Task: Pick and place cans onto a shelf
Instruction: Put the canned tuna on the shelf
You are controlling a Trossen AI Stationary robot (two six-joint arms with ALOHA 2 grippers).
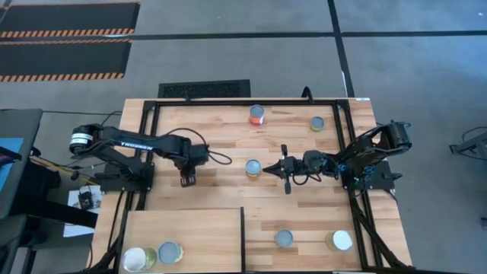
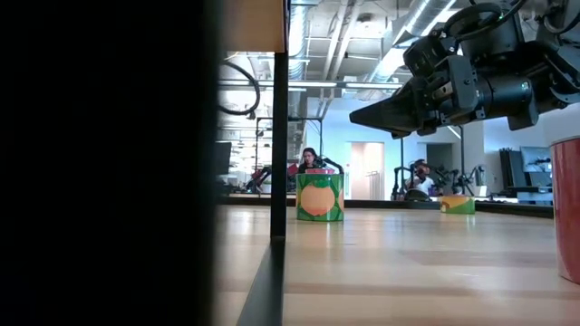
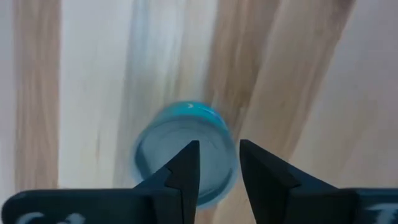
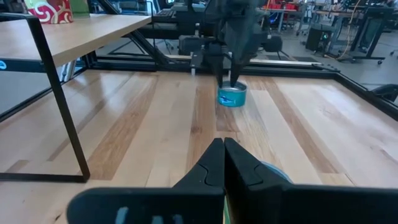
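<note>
The left gripper (image 1: 186, 178) is hanging over the left-middle of the plank-striped wooden tabletop (image 1: 221, 194), pointing down at a small teal-sided tin with a silvery round top (image 3: 180, 152). Its two dark fingers (image 3: 184, 171) are standing slightly apart with nothing between them. The gap is narrower than the tin, and in the right wrist view the tips are sitting right at the tin's top (image 4: 232, 96). I cannot tell whether they are touching it. In the overhead view the arm is hiding this tin.

The right gripper (image 1: 283, 167) is reaching in from the right, low and level. Its jaws are pressed together and holding nothing, just beside a silver-topped can with a yellow-green label (image 1: 253, 167) at the table's centre.

The plain pale wooden shelf panel (image 1: 198, 228) is sitting raised on thin dark legs at the near-left corner. It is carrying a wide white-topped can (image 1: 135, 259) and a grey-topped can (image 1: 169, 253), which are touching or nearly so.

Other cans are standing well apart on the table:
- a red-orange labelled can (image 1: 257, 114) and a small yellow-green can (image 1: 316, 123) along the far edge
- a grey-topped tin (image 1: 284, 238) and a white-topped tin (image 1: 341, 240) along the near edge, right of the shelf's dark upright divider (image 1: 243, 240)
</note>
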